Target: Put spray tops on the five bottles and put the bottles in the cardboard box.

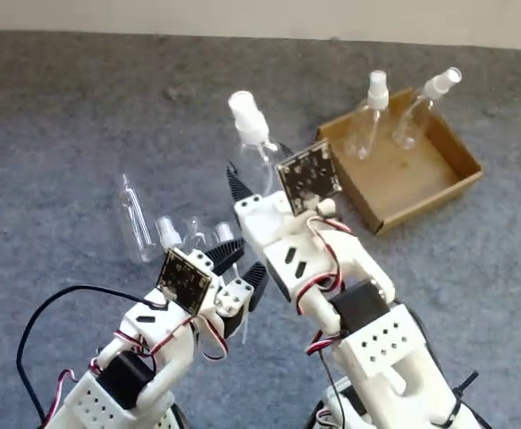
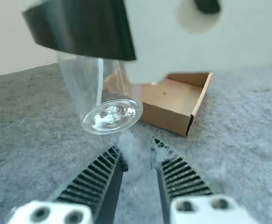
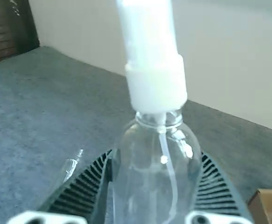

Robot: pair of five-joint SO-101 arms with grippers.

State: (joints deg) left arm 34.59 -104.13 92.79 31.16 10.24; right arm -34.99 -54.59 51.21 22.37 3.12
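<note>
bottle, from above: a clear bottle (image 1: 253, 154) with a white spray top (image 1: 245, 112) stood upright, pinched in the right claw (image 1: 258, 179).
box, from above: the cardboard box (image 1: 457, 165) lay on the grey table (image 1: 63, 116) to the right of that bottle, near it, with two capped bottles (image 1: 365, 134) leaning inside.
left claw, from above: the left claw (image 1: 242, 266) was held up, just beside loose tops (image 1: 166, 232) and a bare bottle (image 1: 135, 219) lying flat.
left wrist: the left claw was spread with nothing between its fingers; the held bottle's base hung above it, the cardboard box beyond.
right wrist: the right claw was pressed on both sides of the bottle's body, the spray top above.
</note>
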